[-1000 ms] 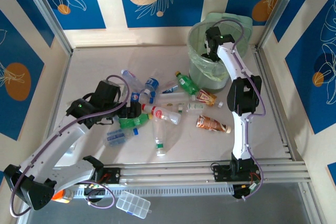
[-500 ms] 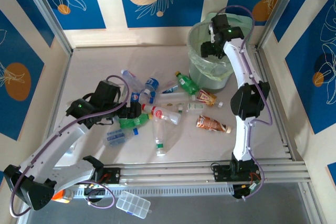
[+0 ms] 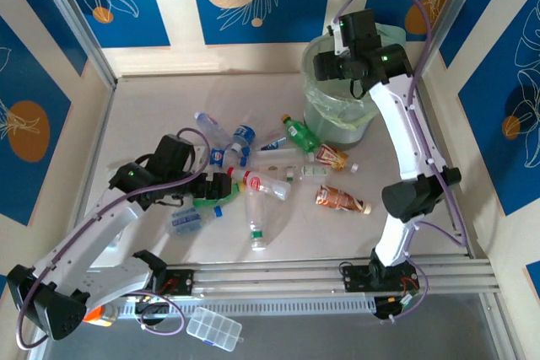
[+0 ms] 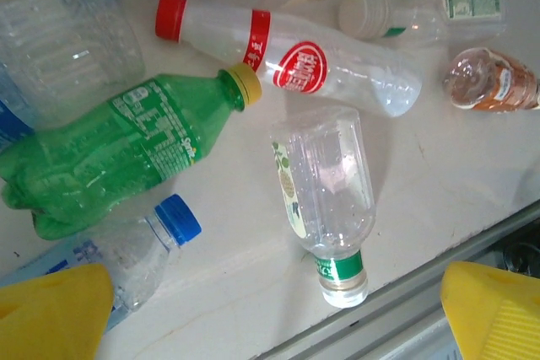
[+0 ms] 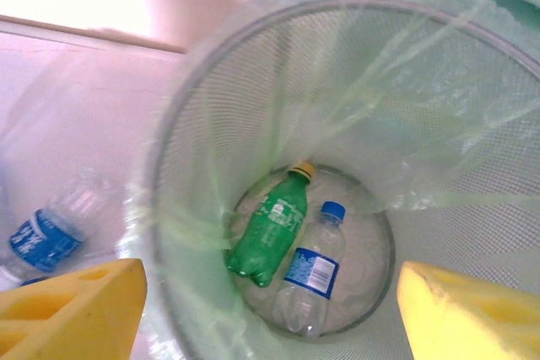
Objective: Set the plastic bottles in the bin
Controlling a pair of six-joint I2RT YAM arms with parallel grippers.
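Note:
Several plastic bottles lie in a heap mid-table. Among them are a crushed green one (image 3: 211,197) (image 4: 118,153), a clear red-capped one (image 3: 261,183) (image 4: 287,61) and a clear one with a green neck band (image 3: 256,223) (image 4: 325,191). My left gripper (image 3: 214,186) (image 4: 274,314) hovers open just above this heap, holding nothing. The pale-green bin (image 3: 337,124) (image 5: 439,124) stands at the back right. My right gripper (image 3: 331,65) (image 5: 270,309) hangs open over its mouth, empty. A green bottle (image 5: 268,225) and a clear blue-labelled bottle (image 5: 310,280) lie on the bin's bottom.
An aluminium rail (image 3: 337,276) runs along the table's near edge, just beyond the green-banded bottle's cap. A clear compartment box (image 3: 213,329) and an orange-capped jar (image 3: 99,314) sit in front of it. More bottles (image 3: 340,199) lie between heap and bin. Wall panels close three sides.
My right arm has risen and swung back, lifting its gripper from inside the bin to above the rim. My left gripper has shifted slightly right and nearer over the green bottle.

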